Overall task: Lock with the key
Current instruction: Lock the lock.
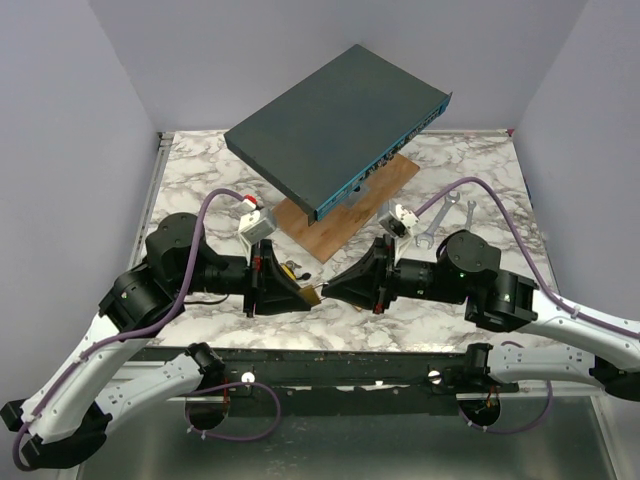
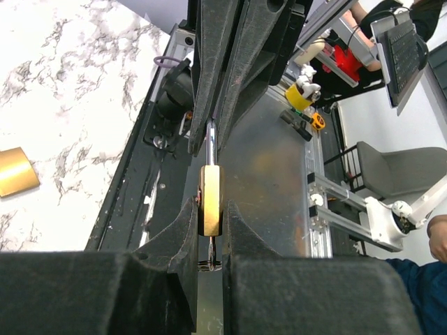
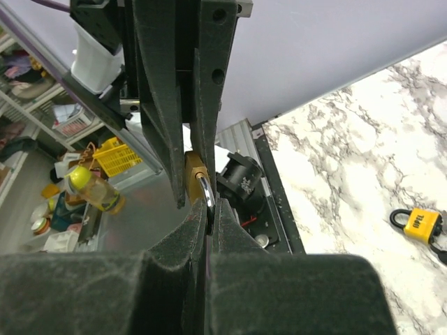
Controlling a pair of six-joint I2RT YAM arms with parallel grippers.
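Observation:
A brass padlock (image 1: 312,295) hangs in the air between my two grippers, over the table's front edge. My left gripper (image 2: 209,209) is shut on the padlock's brass body (image 2: 209,199). A key (image 2: 209,250) with a thin ring sticks out of the body's near end, between the left fingers. The silver shackle (image 2: 210,143) runs away from the body into the right fingers. In the right wrist view my right gripper (image 3: 209,206) is shut flat on that shackle (image 3: 206,190), with the brass body (image 3: 193,174) just beyond. In the top view the left gripper (image 1: 298,292) and right gripper (image 1: 335,288) meet tip to tip.
A yellow padlock (image 3: 422,225) lies on the marble, also seen behind the left gripper (image 1: 292,268). A dark flat box (image 1: 340,125) leans on a wooden board (image 1: 350,205) at the back. Two wrenches (image 1: 445,210) lie right of it. A brass-coloured piece (image 2: 15,171) lies on the marble.

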